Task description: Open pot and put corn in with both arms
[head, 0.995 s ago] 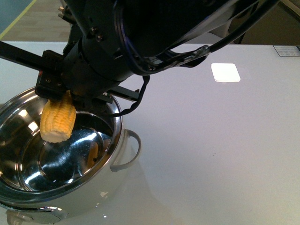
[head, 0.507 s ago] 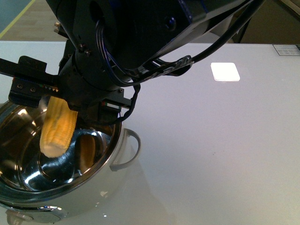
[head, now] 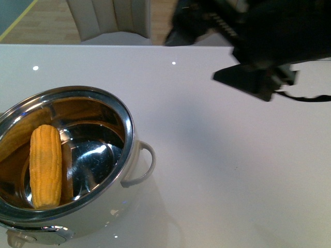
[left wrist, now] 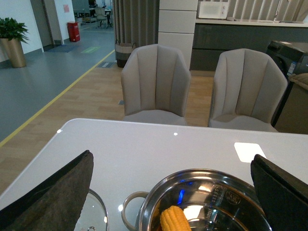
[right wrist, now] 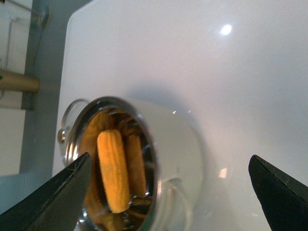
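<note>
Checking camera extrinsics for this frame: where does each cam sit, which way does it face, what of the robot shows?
Front view: on the body, looking down over the white table at the pot holding the corn; a black arm shows upper right.
Left wrist view: above the table, facing the chairs; left gripper fingers spread, glass lid beside the pot.
Right wrist view: high, looking down at pot and corn; right gripper fingers spread.
Shared: all three show the pot and corn.
</note>
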Motion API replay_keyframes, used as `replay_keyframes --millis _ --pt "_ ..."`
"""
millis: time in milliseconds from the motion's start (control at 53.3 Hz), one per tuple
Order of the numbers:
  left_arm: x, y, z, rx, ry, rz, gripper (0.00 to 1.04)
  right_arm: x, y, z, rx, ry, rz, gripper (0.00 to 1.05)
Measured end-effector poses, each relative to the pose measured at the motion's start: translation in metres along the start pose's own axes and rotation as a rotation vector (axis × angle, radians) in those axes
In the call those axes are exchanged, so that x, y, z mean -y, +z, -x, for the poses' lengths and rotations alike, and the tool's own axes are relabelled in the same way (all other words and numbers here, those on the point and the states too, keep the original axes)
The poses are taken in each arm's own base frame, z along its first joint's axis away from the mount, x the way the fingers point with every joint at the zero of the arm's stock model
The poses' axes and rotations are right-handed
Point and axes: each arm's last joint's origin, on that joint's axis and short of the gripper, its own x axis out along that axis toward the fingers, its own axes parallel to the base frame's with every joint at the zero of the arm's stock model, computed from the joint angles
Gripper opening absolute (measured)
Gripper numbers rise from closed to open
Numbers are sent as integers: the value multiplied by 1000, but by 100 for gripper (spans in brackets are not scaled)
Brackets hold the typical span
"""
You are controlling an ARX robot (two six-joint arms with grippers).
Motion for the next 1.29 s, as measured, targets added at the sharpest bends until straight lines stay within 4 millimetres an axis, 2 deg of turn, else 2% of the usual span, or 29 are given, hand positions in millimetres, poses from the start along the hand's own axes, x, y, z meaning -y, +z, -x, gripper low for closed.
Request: replay_keyframes --millis 113,188,263,357,544,638,713,788,882,957,1051,1295 --pt "0 0 0 0 0 0 98 34 11 52 139 -86 15 96" --pt "0 0 0 0 0 0 98 45 12 75 195 -126 38 96" --pt "0 0 0 0 0 0 98 55 10 95 238 -158 57 96" --pt "0 0 0 0 0 0 98 70 -2 130 293 -204 90 96" --pt "0 0 0 0 0 0 98 88 -26 165 372 -258 125 96" --pt "0 0 0 0 0 -1 98 93 -32 169 385 -282 142 96" --pt "0 0 0 0 0 -1 98 97 -43 163 632 -397 355 79" --pt "0 0 0 0 0 -1 98 93 -51 171 791 -406 481 62" --pt "0 0 0 0 0 -1 98 92 -59 178 816 -415 524 39" --pt "0 0 0 0 0 -1 98 94 -66 178 801 -421 527 27" --pt "0 0 0 0 0 -1 98 93 -73 183 807 -423 538 4" --pt "0 0 0 0 0 -1 98 96 -84 185 821 -423 546 2"
